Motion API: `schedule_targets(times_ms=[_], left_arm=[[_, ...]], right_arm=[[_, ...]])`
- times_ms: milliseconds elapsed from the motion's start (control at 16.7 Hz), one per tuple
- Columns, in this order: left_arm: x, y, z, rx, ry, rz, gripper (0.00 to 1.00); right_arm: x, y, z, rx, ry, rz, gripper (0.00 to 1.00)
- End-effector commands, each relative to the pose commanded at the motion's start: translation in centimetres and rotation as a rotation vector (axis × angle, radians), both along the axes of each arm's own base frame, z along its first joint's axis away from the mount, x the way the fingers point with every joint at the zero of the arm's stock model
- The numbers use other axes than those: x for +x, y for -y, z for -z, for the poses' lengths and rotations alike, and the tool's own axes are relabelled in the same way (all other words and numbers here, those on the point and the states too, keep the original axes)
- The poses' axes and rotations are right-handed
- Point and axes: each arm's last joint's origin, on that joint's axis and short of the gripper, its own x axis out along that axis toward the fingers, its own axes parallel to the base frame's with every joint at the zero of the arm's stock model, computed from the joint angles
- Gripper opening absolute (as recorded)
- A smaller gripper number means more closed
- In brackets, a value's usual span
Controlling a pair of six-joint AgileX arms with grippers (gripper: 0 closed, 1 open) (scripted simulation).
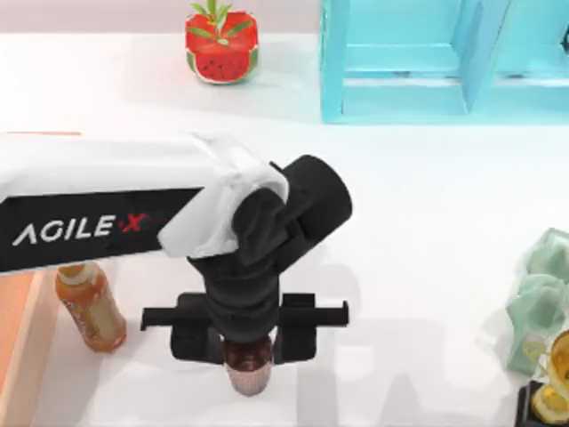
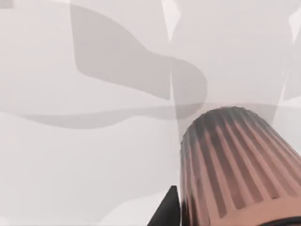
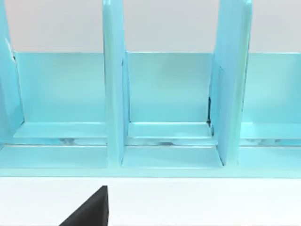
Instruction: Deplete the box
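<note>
Left end effector [image 1: 247,336] over the counter [image 1: 418,267], pinching a brownish ribbed cup [image 1: 248,363]. Best lowered gently, kept upright, released only once seated. Box [image 1: 16,338] at far left edge, contents hidden; orange bottle [image 1: 89,305] just beside it. Blue shelf [image 1: 400,62] compartments bare. Right arm parked facing shelf.

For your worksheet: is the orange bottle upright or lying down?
Upright: the orange bottle stands on its base on the table, beside the box.
</note>
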Motion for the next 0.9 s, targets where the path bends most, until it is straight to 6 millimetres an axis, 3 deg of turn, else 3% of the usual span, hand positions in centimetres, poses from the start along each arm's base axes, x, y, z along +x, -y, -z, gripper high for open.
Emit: schedule_targets(times_ms=[120, 900], left_arm=[[0.0, 0.0, 0.0, 0.0, 0.0, 0.0, 0.0], [0.0, 0.0, 0.0, 0.0, 0.0, 0.0, 0.98]], right_arm=[[0.0, 0.0, 0.0, 0.0, 0.0, 0.0, 1.0], [0.0, 0.0, 0.0, 0.0, 0.0, 0.0, 1.0]])
